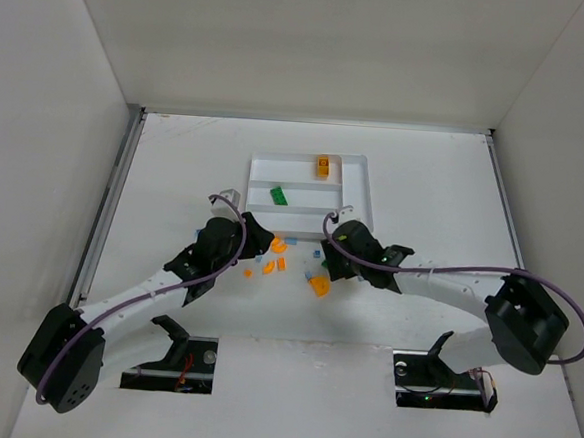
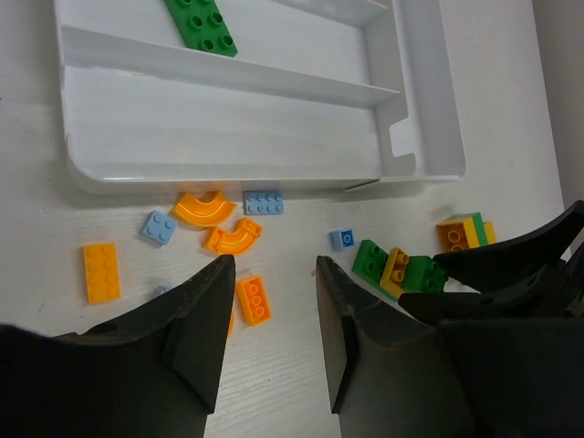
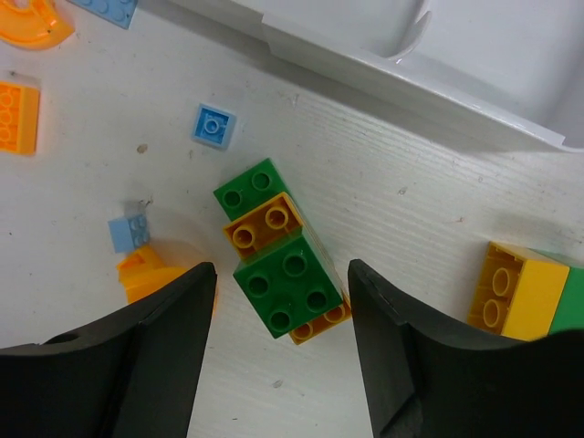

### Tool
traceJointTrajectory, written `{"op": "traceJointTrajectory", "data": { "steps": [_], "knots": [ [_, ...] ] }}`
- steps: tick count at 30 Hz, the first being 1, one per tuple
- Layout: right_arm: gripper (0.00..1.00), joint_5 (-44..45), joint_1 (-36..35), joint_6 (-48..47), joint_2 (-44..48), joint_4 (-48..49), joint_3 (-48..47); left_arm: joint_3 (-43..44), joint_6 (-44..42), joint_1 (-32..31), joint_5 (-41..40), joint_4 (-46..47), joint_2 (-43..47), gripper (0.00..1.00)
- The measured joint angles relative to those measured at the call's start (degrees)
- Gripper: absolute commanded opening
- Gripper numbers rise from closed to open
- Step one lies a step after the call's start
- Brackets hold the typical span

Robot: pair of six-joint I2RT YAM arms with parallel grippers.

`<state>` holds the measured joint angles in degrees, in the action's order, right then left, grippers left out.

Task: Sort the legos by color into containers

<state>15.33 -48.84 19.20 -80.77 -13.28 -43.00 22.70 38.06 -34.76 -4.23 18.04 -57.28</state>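
Observation:
The white tray (image 1: pixel 359 189) holds an orange brick (image 1: pixel 323 166) in its far slot and a green brick (image 1: pixel 279 195) in the slot below. Loose legos lie just in front of the tray. My right gripper (image 3: pixel 280 269) is open, with a finger on each side of a stacked green-and-orange clump (image 3: pixel 290 285) and a gap on both sides. My left gripper (image 2: pixel 274 269) is open and empty above the loose legos. A small orange brick (image 2: pixel 253 300) lies beside its left finger (image 2: pixel 201 319). In the top view both grippers (image 1: pixel 263 241) (image 1: pixel 325 265) hover over the loose pile.
Two orange curved pieces (image 2: pixel 203 208) (image 2: pixel 234 237), light blue bricks (image 2: pixel 263 202) (image 2: pixel 159 227) (image 2: pixel 342 239) and an orange brick (image 2: pixel 100 271) lie along the tray's front wall (image 2: pixel 228 169). A yellow, orange and green clump (image 3: pixel 516 292) sits right of my right gripper. White walls enclose the table.

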Motion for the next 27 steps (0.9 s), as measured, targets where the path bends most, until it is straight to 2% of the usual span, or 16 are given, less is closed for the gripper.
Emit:
{"op": "traceJointTrajectory", "data": {
  "steps": [4,12,15,22,27],
  "knots": [
    [0.56,-0.1,0.0,-0.7,-0.5,0.0,-0.2,-0.4,0.0,0.3,0.2,0.0,0.0,0.38],
    [0.34,-0.4,0.0,-1.5,-0.8,0.0,-0.5,-0.6,0.2,0.7,0.3,-0.1,0.4,0.38],
    [0.28,-0.5,0.1,-1.4,-0.4,0.0,-0.5,-0.6,0.4,0.7,0.4,-0.1,0.8,0.41],
    [0.23,-2.6,2.9,1.5,8.5,0.9,0.0,-0.5,2.1,-0.1,1.0,-0.1,2.8,0.45],
    [0.20,-7.1,5.7,7.7,15.3,7.8,2.0,-0.5,5.6,-0.5,1.3,1.6,5.5,0.45]
  ]
}}
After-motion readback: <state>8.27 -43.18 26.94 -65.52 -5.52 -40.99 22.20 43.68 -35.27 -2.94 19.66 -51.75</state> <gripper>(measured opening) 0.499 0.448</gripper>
